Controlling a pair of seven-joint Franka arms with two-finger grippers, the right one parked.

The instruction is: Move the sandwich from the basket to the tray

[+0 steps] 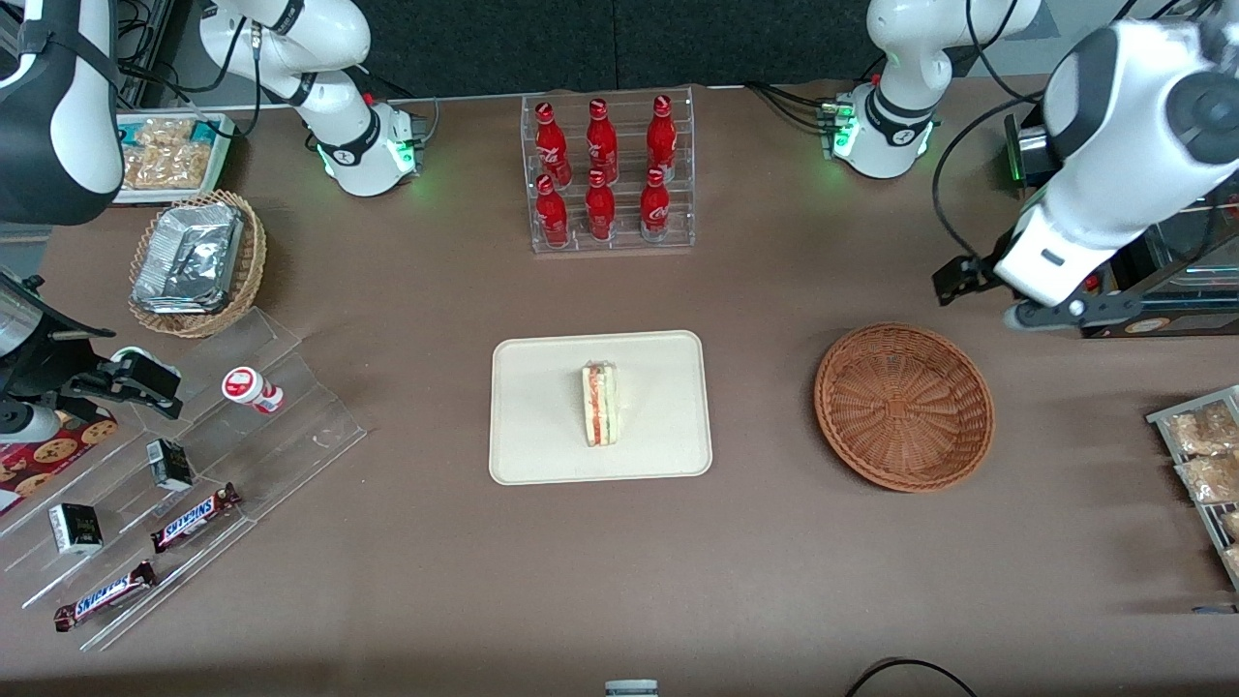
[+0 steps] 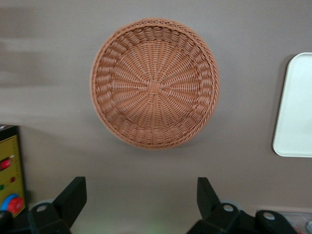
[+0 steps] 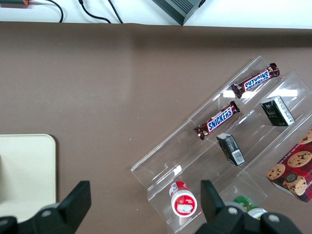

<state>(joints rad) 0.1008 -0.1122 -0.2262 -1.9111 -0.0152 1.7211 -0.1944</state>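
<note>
The sandwich point(image 1: 600, 404) lies on the cream tray point(image 1: 542, 426) in the middle of the table, its red and green filling edge facing up. The reddish-brown wicker basket point(image 1: 903, 407) sits beside the tray, toward the working arm's end, and is empty. It also shows in the left wrist view point(image 2: 155, 83), with a rim of the tray point(image 2: 295, 107) beside it. My left gripper point(image 1: 968, 281) hangs above the table, farther from the front camera than the basket. In the left wrist view the gripper point(image 2: 141, 195) is open and empty.
A clear rack of red bottles point(image 1: 608, 174) stands farther back than the tray. A tan basket of foil packs point(image 1: 194, 259) and stepped acrylic racks with Snickers bars point(image 1: 194, 518) lie toward the parked arm's end. Snack packs point(image 1: 1205, 455) lie at the working arm's end.
</note>
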